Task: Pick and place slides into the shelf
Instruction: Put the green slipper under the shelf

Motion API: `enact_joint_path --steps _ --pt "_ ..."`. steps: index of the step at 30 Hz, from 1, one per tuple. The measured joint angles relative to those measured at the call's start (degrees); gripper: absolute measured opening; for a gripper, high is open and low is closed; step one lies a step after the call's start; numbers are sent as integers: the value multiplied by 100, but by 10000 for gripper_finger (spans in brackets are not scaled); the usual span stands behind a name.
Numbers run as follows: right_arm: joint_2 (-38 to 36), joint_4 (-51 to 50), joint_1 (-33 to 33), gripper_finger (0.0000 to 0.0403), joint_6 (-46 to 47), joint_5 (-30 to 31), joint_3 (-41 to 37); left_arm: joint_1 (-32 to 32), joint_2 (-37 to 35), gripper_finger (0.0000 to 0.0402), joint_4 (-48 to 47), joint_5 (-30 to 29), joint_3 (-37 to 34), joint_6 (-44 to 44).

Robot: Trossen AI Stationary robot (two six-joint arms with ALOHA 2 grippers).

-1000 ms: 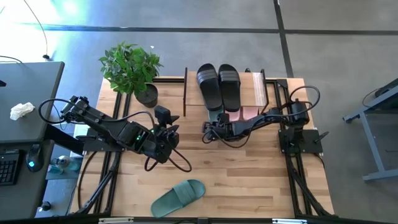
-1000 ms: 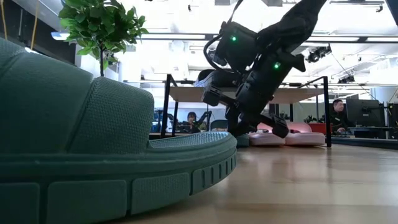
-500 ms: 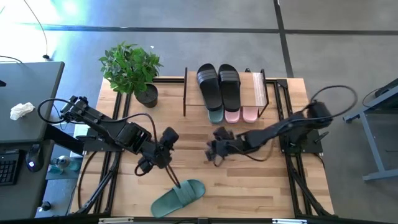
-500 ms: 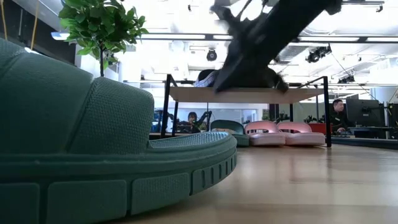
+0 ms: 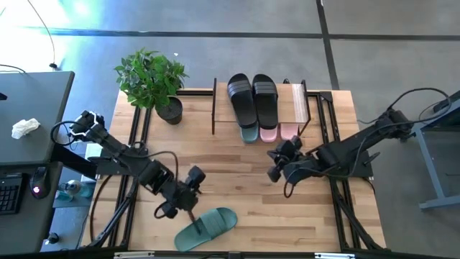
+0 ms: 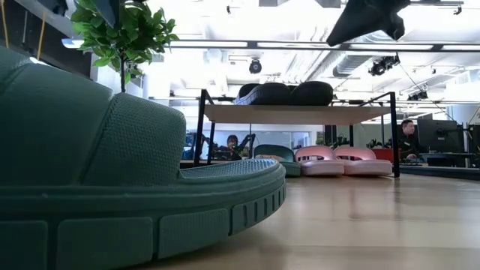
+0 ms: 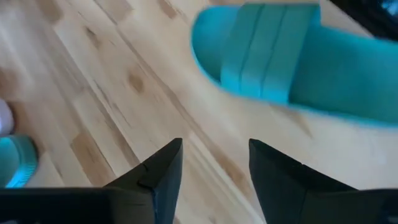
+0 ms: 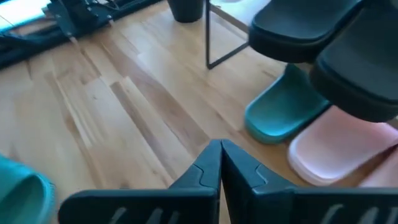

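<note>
Two black slides [image 5: 252, 97] are carried atop the shelf [image 5: 297, 101]; green [image 5: 249, 133] and pink slides [image 5: 277, 132] are tucked beneath. Left end effector [image 7: 214, 168] spread, empty; right end effector [image 8: 220, 163] pressed together.

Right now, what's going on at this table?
A two-arm robot is putting slides into a shelf. Five are in: two black slides on top, one green and two pink underneath. The last green slide lies loose near the table's front edge. The left gripper is open, just beside that slide, not gripping it. The right gripper is shut and empty, in front of the shelf.
</note>
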Motion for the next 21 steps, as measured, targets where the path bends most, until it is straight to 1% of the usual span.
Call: enact_joint_path --steps 2,7,10,13,15,17,19,21 --pt "-33 -142 -15 0 -74 0 0 -169 0 155 80 -173 -30 -90" --pt "-31 -296 -15 0 -570 -51 0 -580 81 128 316 -134 -32 -105" --pt "-31 -294 -15 0 -775 -44 0 -775 296 123 466 -169 -34 43" --pt "-31 -295 -15 0 -873 -43 0 -913 567 130 759 -369 -34 334" --pt "-29 -327 -15 0 -878 -44 0 -972 751 139 1064 -544 -34 634" --pt "-30 -366 -15 0 -878 -42 0 -1041 875 151 1175 -755 -34 881" --pt "-29 -444 -15 0 -878 -46 0 -1066 1038 164 1324 -898 -28 931" --pt "-29 -460 -15 0 -878 -44 0 -1070 1173 179 1242 -888 -37 911"
